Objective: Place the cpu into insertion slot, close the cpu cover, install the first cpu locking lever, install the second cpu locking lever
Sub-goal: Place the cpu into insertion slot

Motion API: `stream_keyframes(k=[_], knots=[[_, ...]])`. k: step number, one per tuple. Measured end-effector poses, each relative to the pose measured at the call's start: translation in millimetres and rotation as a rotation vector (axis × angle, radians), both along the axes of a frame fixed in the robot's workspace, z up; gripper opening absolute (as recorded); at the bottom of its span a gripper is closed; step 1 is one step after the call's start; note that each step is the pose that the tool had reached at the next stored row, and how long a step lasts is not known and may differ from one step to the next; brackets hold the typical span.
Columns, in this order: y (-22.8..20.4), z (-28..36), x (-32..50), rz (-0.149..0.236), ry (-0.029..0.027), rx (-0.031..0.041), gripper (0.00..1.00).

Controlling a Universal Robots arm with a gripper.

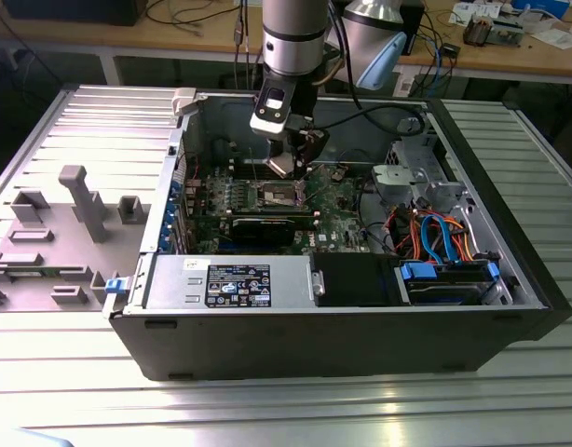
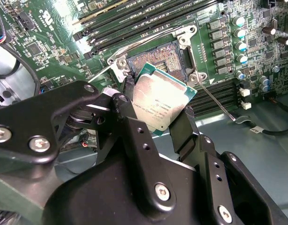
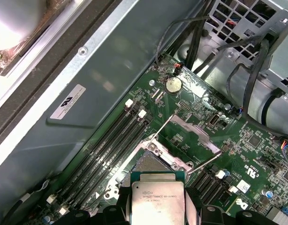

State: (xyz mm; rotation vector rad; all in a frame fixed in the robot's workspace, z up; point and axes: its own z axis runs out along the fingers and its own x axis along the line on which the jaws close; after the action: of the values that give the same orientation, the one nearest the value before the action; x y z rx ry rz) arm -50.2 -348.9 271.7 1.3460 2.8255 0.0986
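Note:
My gripper [image 2: 159, 104] is shut on the cpu [image 2: 160, 101], a flat square chip with a silvery top, clamped by two opposite edges between black fingers [image 2: 183, 127]. The chip hangs tilted just above the insertion slot [image 2: 155, 58], whose dark gold-tinged contact field lies bare inside its metal rim. In the first wrist view the cpu [image 3: 157, 201] sits right in front of the slot [image 3: 151, 164], and the cpu cover [image 3: 184, 123] is swung open onto the board behind it. A thin locking lever [image 2: 216, 101] stands released beside the socket. In the exterior view the gripper [image 1: 286, 164] hovers over the motherboard's middle.
Long black memory slots [image 2: 148, 18] flank the socket. A black graphics card [image 1: 267, 228] lies in front of it, and a grey drive cage [image 1: 416, 177] with coloured cables stands at the exterior view's right. The case wall [image 3: 87, 93] rises close behind.

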Motion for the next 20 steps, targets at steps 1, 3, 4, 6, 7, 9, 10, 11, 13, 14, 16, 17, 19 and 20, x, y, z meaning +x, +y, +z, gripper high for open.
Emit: stream_keyframes(k=[1,3,4,6,7,9,10,11,13,14,16,17,19,20], knots=[[0.0,0.0,0.0,-0.001,0.0000,0.0000,0.55],[0.0,-0.1,0.0,-0.002,0.0000,0.0000,0.55],[0.0,-0.2,0.0,-0.003,0.0001,0.0000,0.55],[0.0,-0.3,0.0,-0.003,0.0000,0.0000,0.55],[0.0,-0.3,0.0,-0.004,0.0000,0.0000,0.55],[0.0,-0.4,0.0,-0.004,0.0000,0.0000,0.55],[0.0,-0.4,0.0,-0.005,0.0000,0.0000,0.55],[0.0,-0.5,0.0,-0.005,0.0000,0.0000,0.55],[0.0,-0.6,0.0,-0.006,0.0000,0.0000,0.55],[0.0,-0.7,0.0,-0.006,0.0000,0.0000,0.55],[0.0,-1.0,0.0,-0.010,-0.0001,-0.0020,0.55],[0.0,-1.1,0.0,-0.011,-0.0001,-0.0048,0.55],[0.0,-1.1,0.0,-0.013,-0.0001,-0.0097,0.55],[0.0,-1.1,0.0,-0.015,-0.0001,-0.0156,0.55]])
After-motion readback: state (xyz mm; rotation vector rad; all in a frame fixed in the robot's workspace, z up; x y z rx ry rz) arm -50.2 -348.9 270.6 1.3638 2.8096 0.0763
